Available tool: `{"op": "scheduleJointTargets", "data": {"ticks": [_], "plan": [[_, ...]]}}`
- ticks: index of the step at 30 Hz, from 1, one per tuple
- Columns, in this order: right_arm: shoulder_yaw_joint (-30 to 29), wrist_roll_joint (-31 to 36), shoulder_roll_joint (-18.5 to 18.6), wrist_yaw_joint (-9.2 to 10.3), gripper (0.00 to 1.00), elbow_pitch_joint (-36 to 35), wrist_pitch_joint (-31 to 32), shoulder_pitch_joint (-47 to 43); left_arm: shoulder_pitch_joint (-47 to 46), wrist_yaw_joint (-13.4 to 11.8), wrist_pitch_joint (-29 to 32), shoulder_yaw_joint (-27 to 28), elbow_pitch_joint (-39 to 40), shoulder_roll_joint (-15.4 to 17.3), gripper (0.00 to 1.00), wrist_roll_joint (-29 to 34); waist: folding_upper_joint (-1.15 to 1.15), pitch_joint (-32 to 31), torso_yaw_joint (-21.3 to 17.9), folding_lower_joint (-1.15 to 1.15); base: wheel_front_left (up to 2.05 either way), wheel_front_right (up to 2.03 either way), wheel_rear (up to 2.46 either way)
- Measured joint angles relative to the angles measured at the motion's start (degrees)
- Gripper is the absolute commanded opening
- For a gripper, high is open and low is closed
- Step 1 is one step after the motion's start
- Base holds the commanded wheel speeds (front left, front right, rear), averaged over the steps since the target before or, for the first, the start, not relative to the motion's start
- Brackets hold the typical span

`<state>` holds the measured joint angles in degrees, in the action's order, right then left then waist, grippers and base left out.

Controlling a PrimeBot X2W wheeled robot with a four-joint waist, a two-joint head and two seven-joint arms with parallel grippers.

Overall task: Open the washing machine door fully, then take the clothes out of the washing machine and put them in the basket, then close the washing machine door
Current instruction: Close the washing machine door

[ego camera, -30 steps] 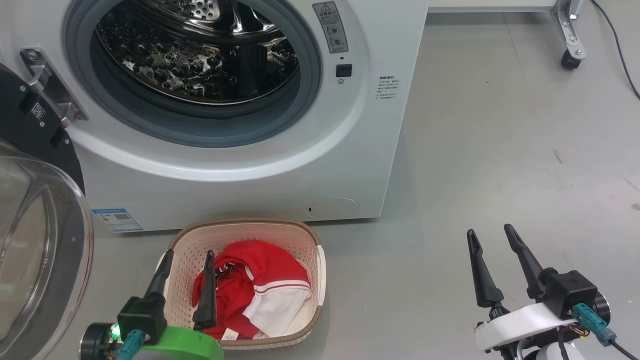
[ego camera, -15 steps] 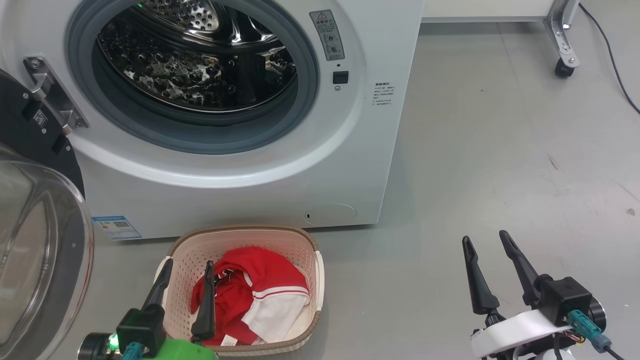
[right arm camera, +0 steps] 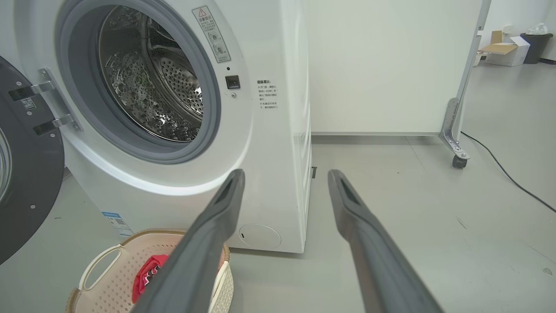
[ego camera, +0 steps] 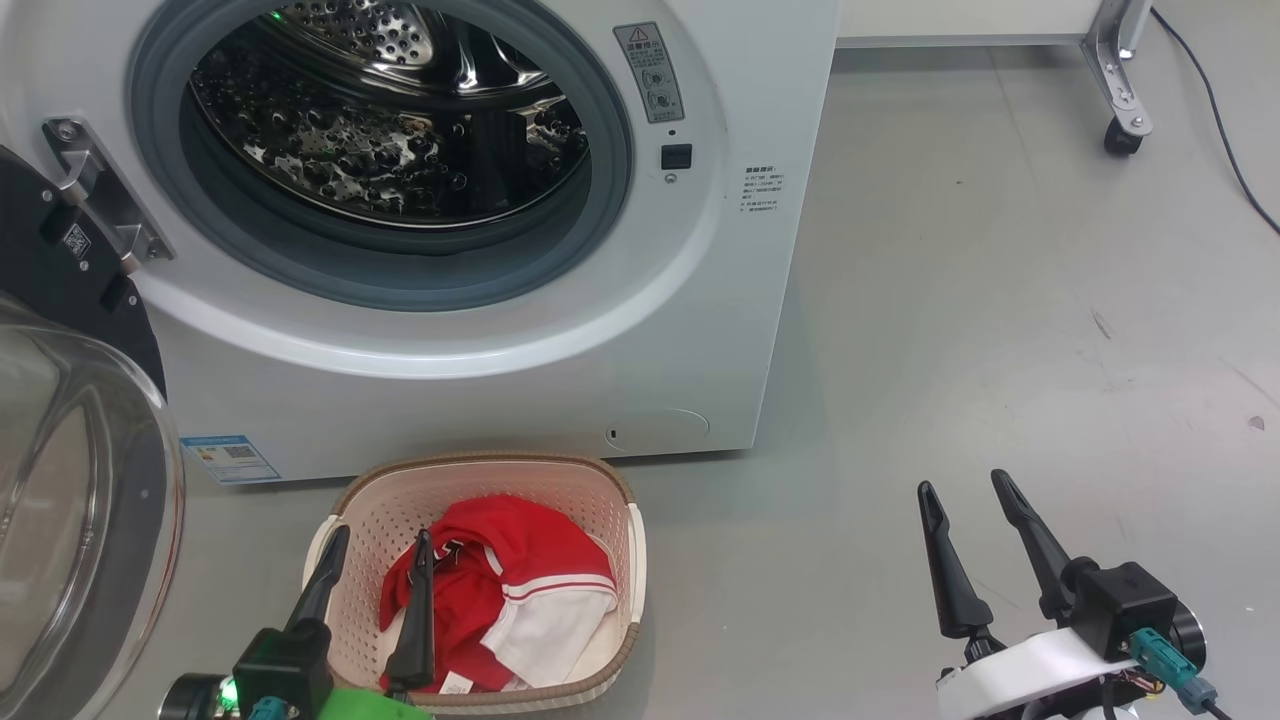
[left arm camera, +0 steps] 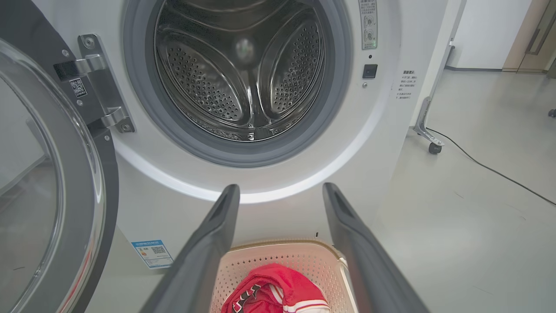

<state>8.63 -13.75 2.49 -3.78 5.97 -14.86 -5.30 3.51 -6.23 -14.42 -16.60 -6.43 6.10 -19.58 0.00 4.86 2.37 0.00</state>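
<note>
1. At the foot of the washing machine [ego camera: 690, 330], head view: basket [ego camera: 480, 465] holding the clothes [ego camera: 520, 560], red and white, heaped. Over it the left hand [ego camera: 382, 533], spread open, gripping nothing; the right hand [ego camera: 962, 482] likewise open over bare floor [ego camera: 1000, 300].
2. Left wrist view: drum [left arm camera: 243, 74] looks empty; unloading judged done.
3. Right wrist view: washing machine door [right arm camera: 26, 174] standing wide open. Step in hand: closing it. Next move calls for a hand to reach the door's outer edge and push it shut.

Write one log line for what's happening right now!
door open | drum empty | clothes in basket | left tool open | right tool open
</note>
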Motion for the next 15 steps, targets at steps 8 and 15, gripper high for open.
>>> {"op": "scheduleJointTargets", "data": {"ticks": [8, 15], "plan": [[0.2, -0.09, 0.0, 0.41, 1.0, -0.1, 0.0, 0.0, 0.07, 0.0, 0.2, -0.1, 0.86, 0.03, 1.0, 0.13, 0.0, -0.03, -0.03, 0.0, -0.35, 0.35, 0.0], [0.32, -0.16, -0.01, 0.43, 1.0, -0.27, 0.0, 0.0, 0.15, 0.0, 0.23, -0.18, 1.43, 0.03, 1.0, 0.46, 0.0, 0.14, -0.03, 0.0, -0.65, 0.65, 0.0]]}}
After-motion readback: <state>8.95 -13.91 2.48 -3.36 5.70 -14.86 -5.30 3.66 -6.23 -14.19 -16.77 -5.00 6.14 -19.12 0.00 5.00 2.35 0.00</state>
